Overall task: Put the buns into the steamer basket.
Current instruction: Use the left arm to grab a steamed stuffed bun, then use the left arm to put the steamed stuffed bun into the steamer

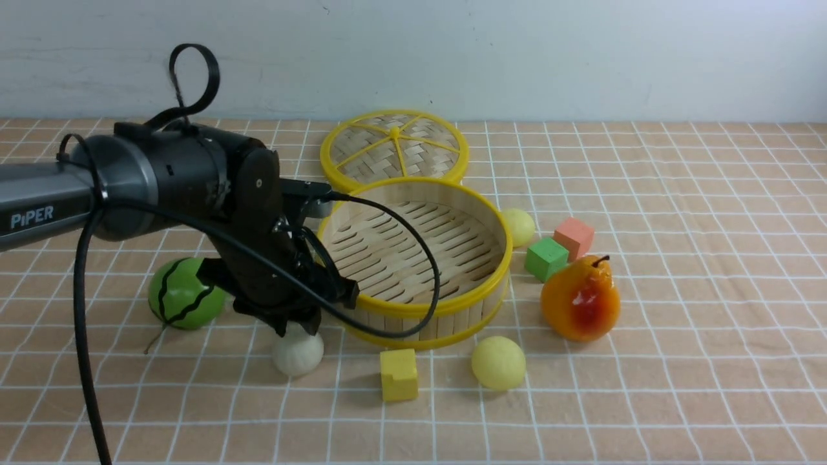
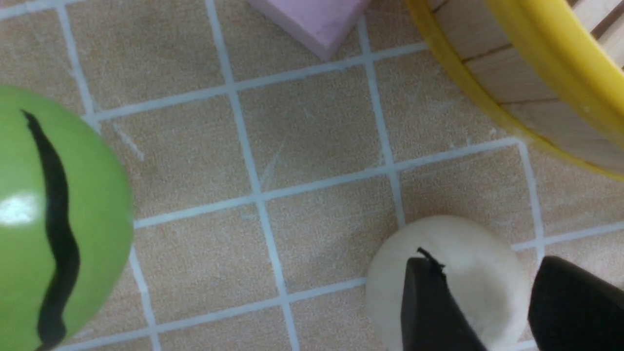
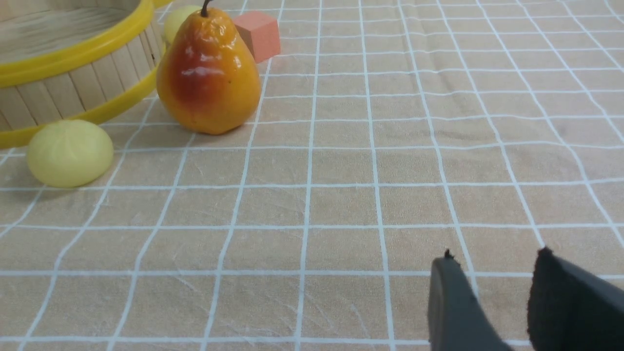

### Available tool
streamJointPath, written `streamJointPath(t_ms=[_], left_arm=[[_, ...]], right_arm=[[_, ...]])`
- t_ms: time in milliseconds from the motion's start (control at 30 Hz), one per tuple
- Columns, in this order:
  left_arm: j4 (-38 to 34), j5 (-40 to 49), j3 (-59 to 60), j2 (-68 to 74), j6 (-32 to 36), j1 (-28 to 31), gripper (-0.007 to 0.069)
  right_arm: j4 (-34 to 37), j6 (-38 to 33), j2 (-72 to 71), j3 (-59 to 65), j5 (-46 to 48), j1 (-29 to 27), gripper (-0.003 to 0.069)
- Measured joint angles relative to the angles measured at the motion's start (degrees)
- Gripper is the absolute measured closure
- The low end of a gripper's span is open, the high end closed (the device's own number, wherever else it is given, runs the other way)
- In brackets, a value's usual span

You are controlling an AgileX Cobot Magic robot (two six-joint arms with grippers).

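The off-white bun (image 1: 297, 354) lies on the cloth just in front of the steamer basket's (image 1: 507, 242) left side. My left gripper (image 1: 298, 329) hovers right over it, open. In the left wrist view the fingers straddle the bun (image 2: 468, 243) unevenly: one crosses its top, the other is at its edge. I cannot tell if they touch it. The basket wall (image 2: 536, 63) is close by. One pale yellow bun (image 1: 498, 363) lies in front of the basket, another (image 1: 520, 226) behind its right side. My right gripper (image 3: 492, 263) is open and empty over bare cloth, outside the front view.
A green striped melon (image 1: 186, 294) sits left of the left gripper. A yellow cube (image 1: 398, 374) lies between the two front buns. An orange pear (image 1: 581, 300), a green cube (image 1: 546, 258) and a red cube (image 1: 574, 237) stand right of the basket. The woven lid (image 1: 394, 152) lies behind it.
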Motion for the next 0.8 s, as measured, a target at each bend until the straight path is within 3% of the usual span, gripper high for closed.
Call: streamJointPath(t_ms=[267,500,667,800], left_arm=[[0.1,0.1,-0.1,2.0,0.0,0.0,0.0369],[0.0,3.6,-0.1,1.2,-0.1,0.0,0.0624],[-0.9,9.2,-1.3,-3.5,-0.1,0.0,0.0635],[-5.6,10.0,-6.4,-7.5,2.9,0.0,0.0635]], right_arm=[[0.0,0.0,0.0,0.0,0.0,0.0,0.0419],[0.0,0.0,0.0,0.0,0.0,0.0,0.0419],[0.0,0.0,0.0,0.0,0.0,0.0,0.0419],[0.0,0.0,0.0,0.0,0.0,0.0,0.0419]])
